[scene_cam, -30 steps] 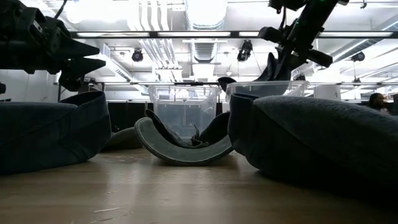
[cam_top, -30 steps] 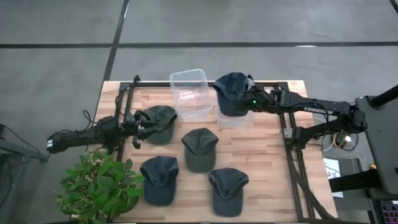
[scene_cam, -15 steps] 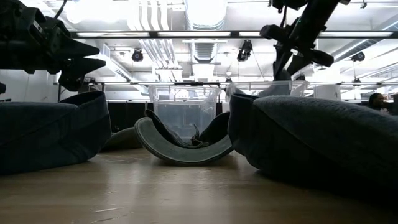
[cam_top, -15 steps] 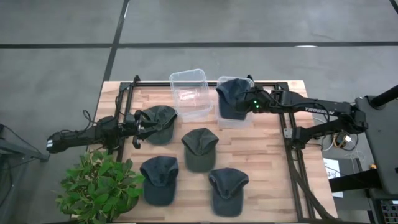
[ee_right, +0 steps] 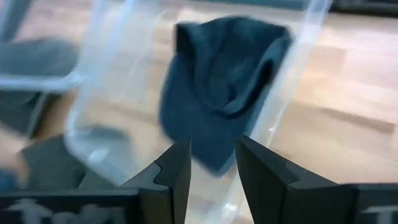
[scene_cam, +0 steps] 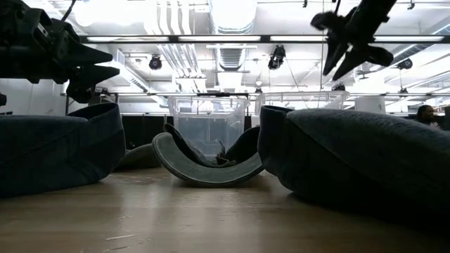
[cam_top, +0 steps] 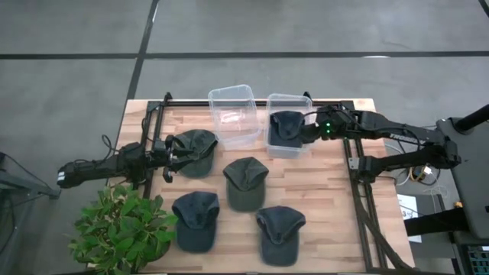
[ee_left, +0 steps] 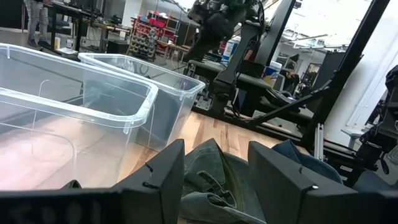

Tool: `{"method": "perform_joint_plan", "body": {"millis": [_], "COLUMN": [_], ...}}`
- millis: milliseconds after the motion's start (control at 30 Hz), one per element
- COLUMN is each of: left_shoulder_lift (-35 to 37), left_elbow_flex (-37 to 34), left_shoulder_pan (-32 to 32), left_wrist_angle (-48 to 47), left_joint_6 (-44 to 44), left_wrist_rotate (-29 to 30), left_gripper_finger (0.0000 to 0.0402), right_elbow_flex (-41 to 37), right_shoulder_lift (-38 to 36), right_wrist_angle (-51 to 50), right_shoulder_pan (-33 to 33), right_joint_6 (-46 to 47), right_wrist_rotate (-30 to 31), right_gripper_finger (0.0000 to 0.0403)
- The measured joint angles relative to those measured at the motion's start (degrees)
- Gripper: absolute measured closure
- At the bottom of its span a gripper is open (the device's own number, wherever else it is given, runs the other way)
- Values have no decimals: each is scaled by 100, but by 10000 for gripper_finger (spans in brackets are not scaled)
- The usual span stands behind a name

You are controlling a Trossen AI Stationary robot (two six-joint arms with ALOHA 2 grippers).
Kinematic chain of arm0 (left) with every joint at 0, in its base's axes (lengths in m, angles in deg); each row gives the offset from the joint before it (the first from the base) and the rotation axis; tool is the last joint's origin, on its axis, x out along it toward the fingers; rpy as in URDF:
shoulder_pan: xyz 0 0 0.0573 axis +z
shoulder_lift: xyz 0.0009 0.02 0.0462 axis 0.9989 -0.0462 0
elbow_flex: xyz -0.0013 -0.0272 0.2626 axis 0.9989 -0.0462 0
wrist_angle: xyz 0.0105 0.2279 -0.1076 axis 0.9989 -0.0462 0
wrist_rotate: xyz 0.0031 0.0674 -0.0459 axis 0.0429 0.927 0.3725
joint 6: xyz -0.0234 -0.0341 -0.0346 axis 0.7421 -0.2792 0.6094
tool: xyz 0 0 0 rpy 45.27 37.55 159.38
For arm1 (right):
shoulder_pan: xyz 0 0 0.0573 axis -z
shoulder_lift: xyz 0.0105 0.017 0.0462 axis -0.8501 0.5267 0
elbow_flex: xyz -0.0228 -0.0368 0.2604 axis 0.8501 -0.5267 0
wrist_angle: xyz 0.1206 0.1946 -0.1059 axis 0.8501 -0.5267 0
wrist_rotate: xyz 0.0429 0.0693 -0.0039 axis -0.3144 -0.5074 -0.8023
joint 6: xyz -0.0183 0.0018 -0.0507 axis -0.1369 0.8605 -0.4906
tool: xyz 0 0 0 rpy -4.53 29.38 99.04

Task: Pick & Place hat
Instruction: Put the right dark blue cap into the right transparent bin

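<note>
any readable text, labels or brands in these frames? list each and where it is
No text reads clearly in any view.
White lettering on the right arm, high view: too small to read now.
Pale marks along the bottom edge of both wrist views, on each gripper's body: blurred, unreadable.
Hats and bins: no labels visible.

No readable text, brand mark, number or sign shows up in any of the four views. The right arm (cam_top: 397,137) carries pale lettering along its link in the high view, but the characters are too small to make out. The wrist views show faint, blurred light marks on the dark housing at the picture edge, and these cannot be read either. The hats, clear bins and bench carry no visible labels.
</note>
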Motion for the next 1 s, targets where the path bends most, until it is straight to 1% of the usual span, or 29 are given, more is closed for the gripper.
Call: {"method": "perform_joint_plan", "body": {"millis": [167, 233, 400, 533, 700, 867, 933, 1000], "left_shoulder_lift": [0, 0, 0, 0, 1, 0, 0, 2], "left_elbow_flex": [0, 0, 0, 0, 0, 0, 0, 0], "left_shoulder_pan": [0, 2, 1, 2, 1, -1, 1, 0], "left_wrist_angle": [1, 2, 1, 2, 0, 0, 2, -1], "left_joint_6": [0, 0, 0, 0, 0, -2, 0, 35], "left_wrist_rotate": [0, 0, 0, 0, 0, 0, 0, 0], "left_gripper_finger": [232, 232, 232, 232, 232, 232, 232, 232], "right_elbow_flex": [109, 143, 229, 251, 183, 131, 131, 131], "right_shoulder_lift": [-426, -570, -868, -1003, -1137, -1121, -1051, -946], "right_wrist_angle": [24, 17, 44, 362, 1464, 2745, 3036, 3143], "right_shoulder_pan": [-303, -555, -1518, -2399, -3394, -4107, -4285, -4412], "right_joint_6": [-439, -424, -324, -349, -493, -1021, -959, -541], "right_wrist_rotate": [-1218, -1548, -1671, -1704, -1715, -1713, -1713, -1713], "right_gripper_finger": [296, 300, 311, 318, 318, 319, 321, 324]}}
